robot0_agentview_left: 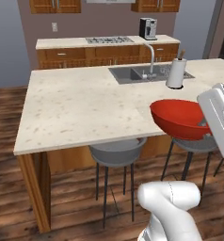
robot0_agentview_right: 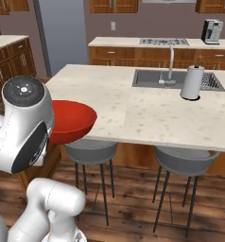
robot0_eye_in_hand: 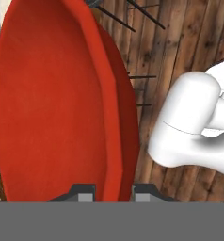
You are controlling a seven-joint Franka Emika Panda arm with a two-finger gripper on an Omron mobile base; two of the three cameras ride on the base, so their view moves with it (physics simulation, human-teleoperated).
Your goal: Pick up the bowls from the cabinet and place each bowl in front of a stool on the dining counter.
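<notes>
My gripper [robot0_eye_in_hand: 114,190] pinches the rim of the red bowl [robot0_eye_in_hand: 57,103], one finger [robot0_eye_in_hand: 83,192] inside the rim and the other outside it. The bowl (glossy, shallow) juts out from my jaws, held in the air at the near edge of the counter [robot0_agentview_left: 81,108], above a grey stool [robot0_agentview_left: 116,153]. Beyond my jaws, across the counter, sit the sink [robot0_agentview_left: 132,73] and a paper roll [robot0_agentview_left: 176,73].
</notes>
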